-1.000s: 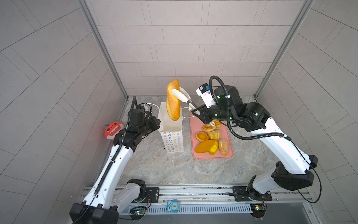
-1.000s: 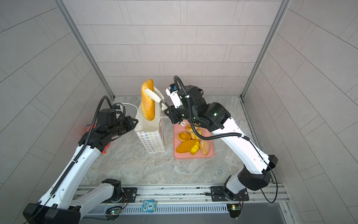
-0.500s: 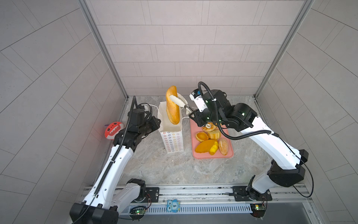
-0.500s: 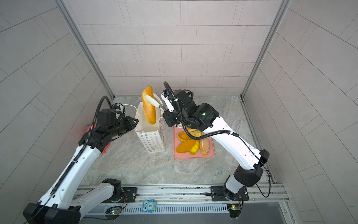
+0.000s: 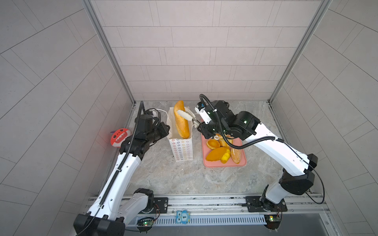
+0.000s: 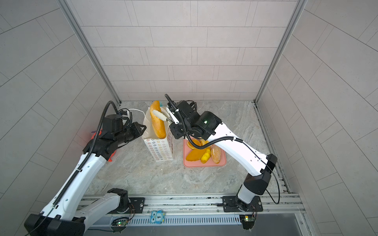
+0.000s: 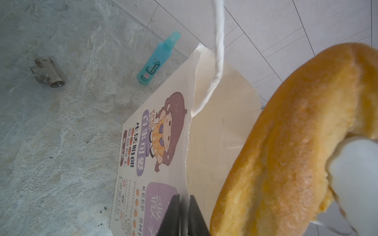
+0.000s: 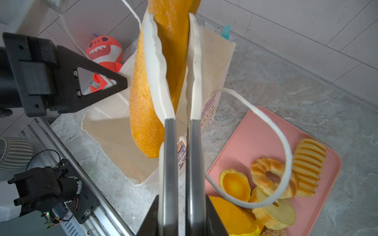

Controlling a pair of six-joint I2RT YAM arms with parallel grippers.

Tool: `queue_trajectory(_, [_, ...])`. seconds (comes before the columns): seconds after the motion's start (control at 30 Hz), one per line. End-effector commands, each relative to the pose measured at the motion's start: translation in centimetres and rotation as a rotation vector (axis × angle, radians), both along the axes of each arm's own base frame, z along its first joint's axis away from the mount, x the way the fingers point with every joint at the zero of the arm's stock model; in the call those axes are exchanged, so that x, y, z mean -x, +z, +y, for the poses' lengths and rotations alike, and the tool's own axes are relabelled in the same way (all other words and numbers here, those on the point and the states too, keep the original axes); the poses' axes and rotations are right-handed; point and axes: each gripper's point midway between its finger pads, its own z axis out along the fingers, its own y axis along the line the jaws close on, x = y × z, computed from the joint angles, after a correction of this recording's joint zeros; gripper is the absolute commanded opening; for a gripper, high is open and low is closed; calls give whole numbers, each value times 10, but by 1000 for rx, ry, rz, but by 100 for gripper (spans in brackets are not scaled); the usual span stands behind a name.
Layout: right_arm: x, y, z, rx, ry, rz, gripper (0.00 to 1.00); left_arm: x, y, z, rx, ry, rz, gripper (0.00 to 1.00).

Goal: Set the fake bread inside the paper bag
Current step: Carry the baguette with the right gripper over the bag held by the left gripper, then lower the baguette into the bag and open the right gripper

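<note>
On the pink tray point(image 5: 225, 163) up front, the other pastries point(image 5: 216, 153) are waiting. Beyond, the left gripper point(image 5: 166, 129) is pinching the paper bag point(image 5: 182, 149) rim open. The right gripper point(image 5: 182, 113), clamping the long loaf point(image 5: 181, 126), is sinking it from above the mouth to halfway inside. It's looking 1 release from bagged.

Both top views look steeply down from high above the front rail point(image 5: 204, 201) toward the back wall point(image 5: 204, 61), holding both arms and the whole tabletop point(image 5: 184, 179). The left wrist camera sits hard against the paper bag point(image 7: 163, 143), facing the tabletop's back edge, with the long loaf point(image 7: 286, 153) looming close. The right wrist camera looks down across the bag's mouth toward the left edge; it shares bag and loaf with the left wrist view, and the pink tray point(image 8: 241, 147) with both top views.
</note>
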Motion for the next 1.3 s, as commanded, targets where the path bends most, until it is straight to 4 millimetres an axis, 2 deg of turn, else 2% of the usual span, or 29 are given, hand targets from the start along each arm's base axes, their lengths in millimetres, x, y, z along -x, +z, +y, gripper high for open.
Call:
queue_trajectory(0.0, [-1, 9, 0, -13, -5, -39, 24, 1, 2, -2, 2, -10, -18, 14])
queue_trajectory(0.27, [-1, 2, 4, -2, 0, -22, 25, 0, 4, -2, 6, -13, -23, 14])
queue_trajectory(0.83, [-1, 14, 5, -29, 2, -38, 39, 2, 2, -2, 1, -12, -20, 14])
queue_trajectory(1.27, [-1, 23, 5, -46, 1, -51, 41, 3, 1, -1, -2, -13, -15, 14])
